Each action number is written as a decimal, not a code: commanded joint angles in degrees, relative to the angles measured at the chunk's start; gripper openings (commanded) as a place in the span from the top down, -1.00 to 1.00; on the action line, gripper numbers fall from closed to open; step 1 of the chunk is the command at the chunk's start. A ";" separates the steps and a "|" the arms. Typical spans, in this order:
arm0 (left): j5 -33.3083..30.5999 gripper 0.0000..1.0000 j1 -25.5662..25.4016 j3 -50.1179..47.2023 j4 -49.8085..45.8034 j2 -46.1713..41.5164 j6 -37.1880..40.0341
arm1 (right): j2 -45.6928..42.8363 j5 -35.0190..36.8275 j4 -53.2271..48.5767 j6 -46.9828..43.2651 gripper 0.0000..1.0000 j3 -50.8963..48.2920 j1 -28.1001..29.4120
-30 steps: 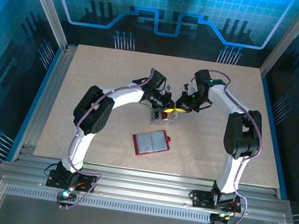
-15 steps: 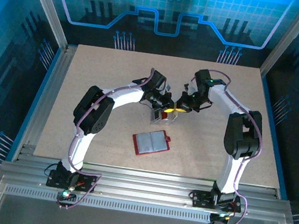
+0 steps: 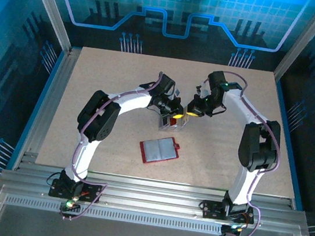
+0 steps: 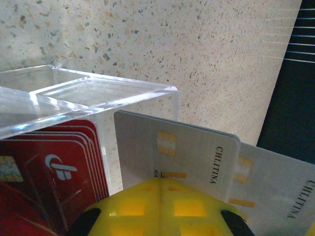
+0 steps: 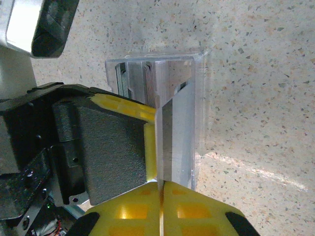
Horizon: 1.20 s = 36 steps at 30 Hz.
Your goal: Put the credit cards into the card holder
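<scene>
credit card (image 4: 170, 147) | pinched between closed left fingers (image 4: 133, 209) | right fingers (image 5: 197, 211) clamp one too

Clear box (image 3: 166, 123) beside both pairs of fingers (image 3: 177, 116); bare table (image 3: 110, 76) around card holder (image 3: 159, 150).

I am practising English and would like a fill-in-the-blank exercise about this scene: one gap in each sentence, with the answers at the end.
1. The card holder lies ___ on the table, with its sleeves facing up.
2. The cards standing inside the clear box are ___ in colour.
3. The right gripper is ___ on a pale card.
4. The left gripper has ___ fingertips.

Missing words: open; red; shut; yellow.
</scene>
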 commanded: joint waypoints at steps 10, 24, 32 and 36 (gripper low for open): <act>-4.41 1.00 0.49 -2.70 -3.15 1.58 0.44 | -1.20 -2.69 0.04 0.09 1.00 -0.55 -0.07; -1.86 1.00 1.83 -2.08 -1.95 -5.20 -1.42 | -0.10 0.16 0.79 1.04 1.00 -1.21 1.39; -0.80 1.00 2.42 -1.78 -2.34 -7.59 -1.35 | 0.71 0.97 0.33 1.39 1.00 -0.15 2.16; -0.54 0.99 2.78 -2.88 -2.08 -8.89 -1.18 | -0.39 3.46 -0.47 1.40 1.00 0.03 2.28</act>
